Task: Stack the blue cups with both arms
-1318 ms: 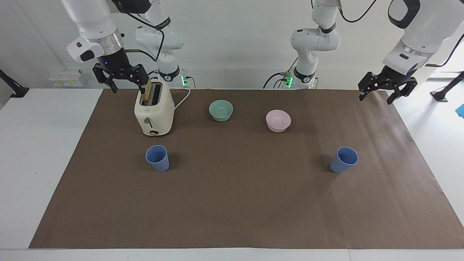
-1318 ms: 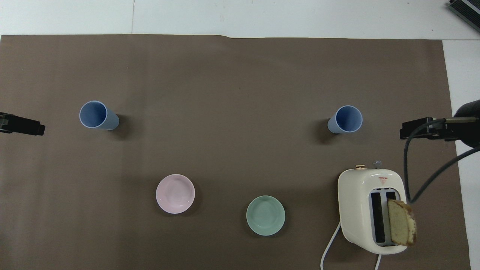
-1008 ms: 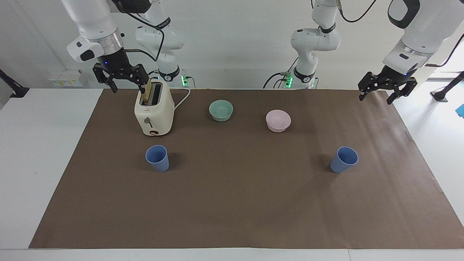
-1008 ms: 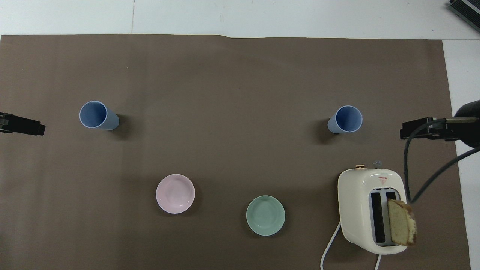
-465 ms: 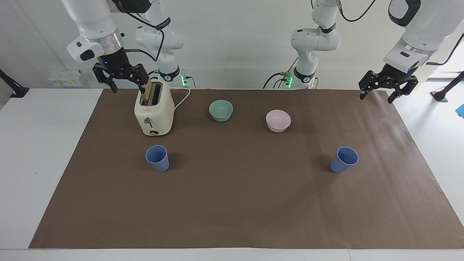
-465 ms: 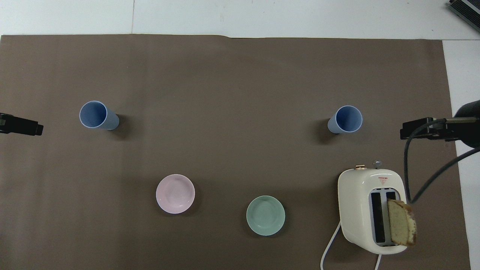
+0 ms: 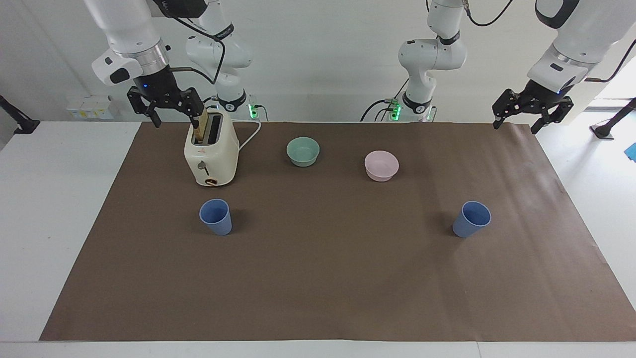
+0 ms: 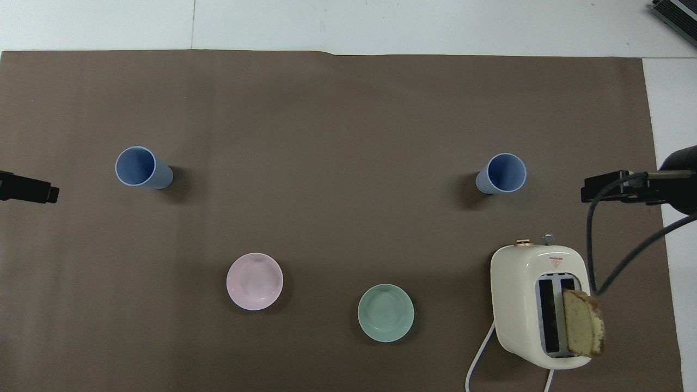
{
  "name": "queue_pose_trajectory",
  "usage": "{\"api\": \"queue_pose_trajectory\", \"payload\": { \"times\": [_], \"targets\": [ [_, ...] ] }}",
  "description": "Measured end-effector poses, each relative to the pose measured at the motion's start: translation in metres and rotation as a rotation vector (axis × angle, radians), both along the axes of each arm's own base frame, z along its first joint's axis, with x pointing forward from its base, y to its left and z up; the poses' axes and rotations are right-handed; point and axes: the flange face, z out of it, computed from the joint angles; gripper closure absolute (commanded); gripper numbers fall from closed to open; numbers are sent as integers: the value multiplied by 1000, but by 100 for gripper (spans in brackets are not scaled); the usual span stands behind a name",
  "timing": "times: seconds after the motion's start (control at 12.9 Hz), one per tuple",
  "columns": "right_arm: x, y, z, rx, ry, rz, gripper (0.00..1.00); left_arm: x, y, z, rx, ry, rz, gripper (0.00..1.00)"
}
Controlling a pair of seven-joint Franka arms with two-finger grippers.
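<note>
White arms (image 7: 571, 44) raised, pincers agape

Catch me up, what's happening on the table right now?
Nothing is being handled yet. The two blue cups stand upright and far apart on the brown mat, one toward each arm's end, unstacked. The right tool hangs open off to the side of the toaster, which holds a slice of bread. The left tool hangs open over the mat at its own end. A green bowl and pink bowl sit untouched.
</note>
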Motion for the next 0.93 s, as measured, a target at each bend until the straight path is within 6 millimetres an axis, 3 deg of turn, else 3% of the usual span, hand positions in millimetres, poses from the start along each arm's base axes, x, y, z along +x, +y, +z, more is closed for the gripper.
{"api": "queue_pose_trajectory", "payload": {
  "times": [0.93],
  "targets": [
    [0,0,0,0,0,0,0,2,-1,3,0,-27,-2,0]
  ]
}}
